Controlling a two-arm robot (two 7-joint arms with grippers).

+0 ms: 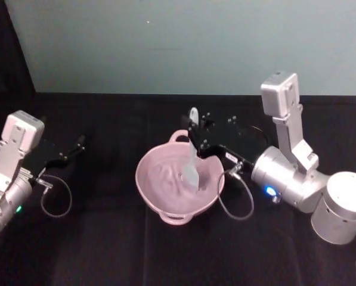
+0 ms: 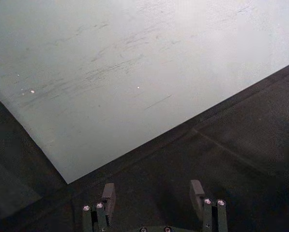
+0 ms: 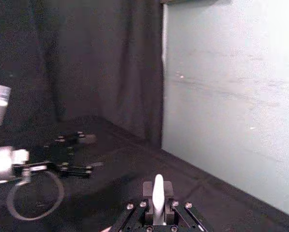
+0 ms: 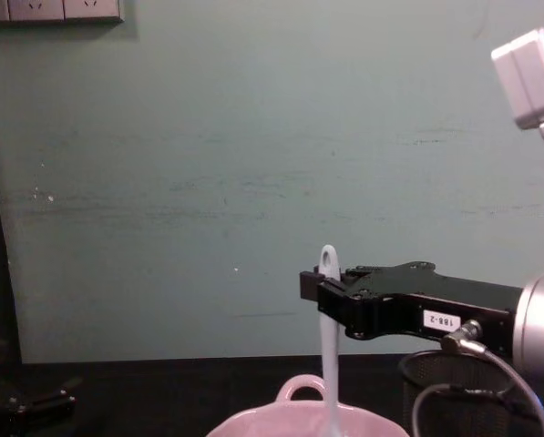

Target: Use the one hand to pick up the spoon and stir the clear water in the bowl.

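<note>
Pink bowl, spoon dipped in it, right gripper clamped on spoon above it: stirring step, circling due next; left gripper well left of it, jaws apart

Black right gripper reaching in from the right edge at mid-height, clamped on a white spoon just below its top, spoon upright, lower end inside the pink bowl at bottom centre, mesh cup at lower right, left gripper in the lower left corner

The black flat right gripper and long white plastic spoon are blocking the far side of the pale pink wavy-rimmed bowl. Black tablecloth is lying open to its left.
</note>
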